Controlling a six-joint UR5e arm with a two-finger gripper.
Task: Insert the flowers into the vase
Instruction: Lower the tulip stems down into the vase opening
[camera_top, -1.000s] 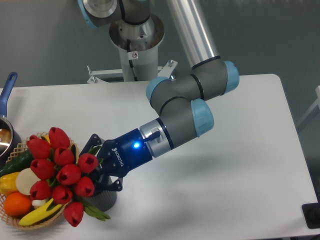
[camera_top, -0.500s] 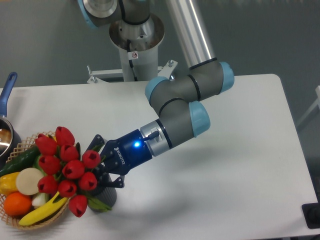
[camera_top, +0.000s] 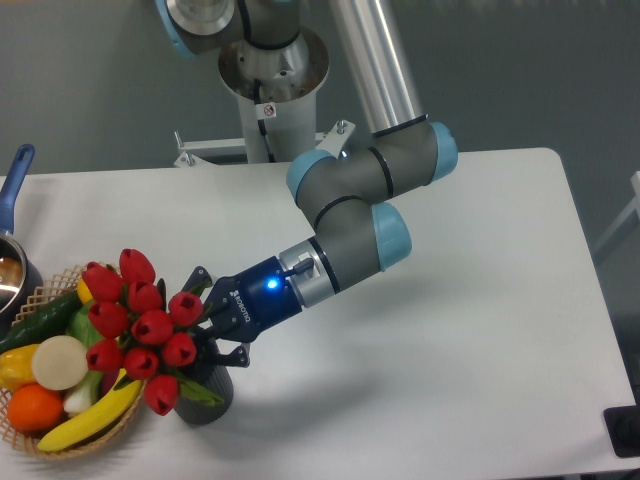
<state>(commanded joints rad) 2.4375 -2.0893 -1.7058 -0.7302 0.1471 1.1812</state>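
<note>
The flowers (camera_top: 140, 325), a bunch of red tulips with green leaves, tilt to the left above the vase (camera_top: 208, 394), a short dark grey cylinder near the table's front left. Their stems run down toward the vase's mouth, which the blooms and the gripper hide. My gripper (camera_top: 203, 337) reaches in from the right, just above the vase, and is shut on the stems. Its dark fingers (camera_top: 196, 282) show beside the blooms.
A wicker basket (camera_top: 45, 296) at the left front holds a banana, an orange, a white ball and green vegetables, right beside the vase. A pot with a blue handle (camera_top: 14, 180) sits at the left edge. The arm's base (camera_top: 270, 75) stands at the back.
The gripper and the tulips have shifted right and down, bringing the bunch off the basket and more over the vase. The arm's elbow has drawn back left.
</note>
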